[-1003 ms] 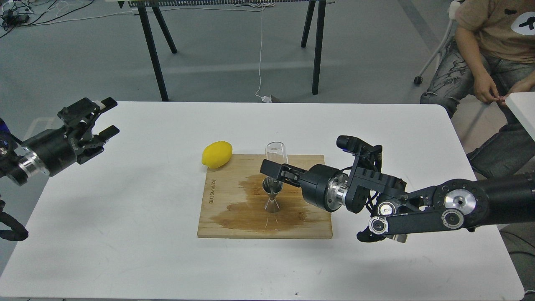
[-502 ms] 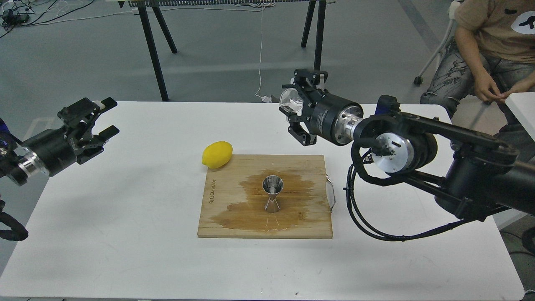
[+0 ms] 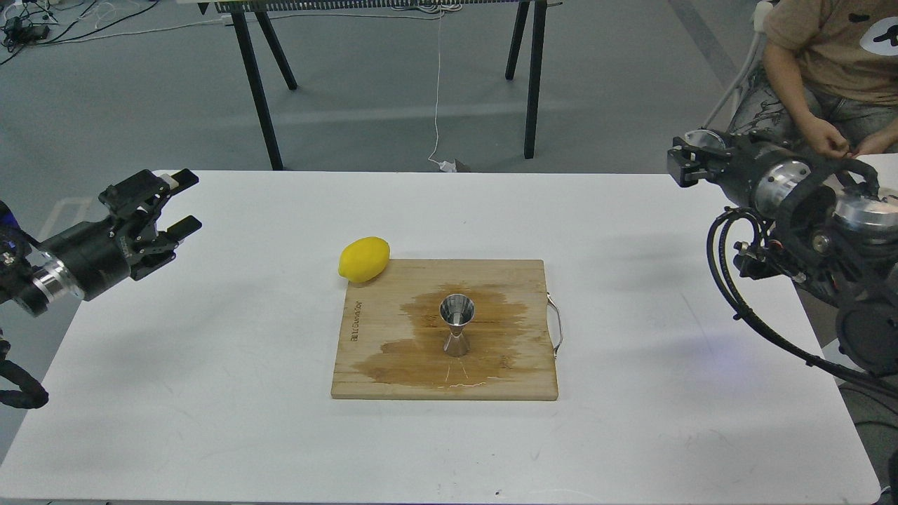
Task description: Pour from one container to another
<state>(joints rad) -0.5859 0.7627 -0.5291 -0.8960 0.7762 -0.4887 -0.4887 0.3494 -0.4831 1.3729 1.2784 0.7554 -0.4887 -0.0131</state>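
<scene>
A steel jigger stands upright at the centre of a wet wooden board in mid-frame, a lemon touching the board's upper-left corner. At the left edge, the left gripper hovers with fingers spread wide, empty. At upper right, the right gripper appears to clasp the clear glass cup, though its fingers are hard to distinguish.

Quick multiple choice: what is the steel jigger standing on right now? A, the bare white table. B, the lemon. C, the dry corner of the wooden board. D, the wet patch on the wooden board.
D: the jigger stands upright near the middle of the wooden board, inside the dark wet patch; the lemon lies apart at the board's far left corner.
</scene>
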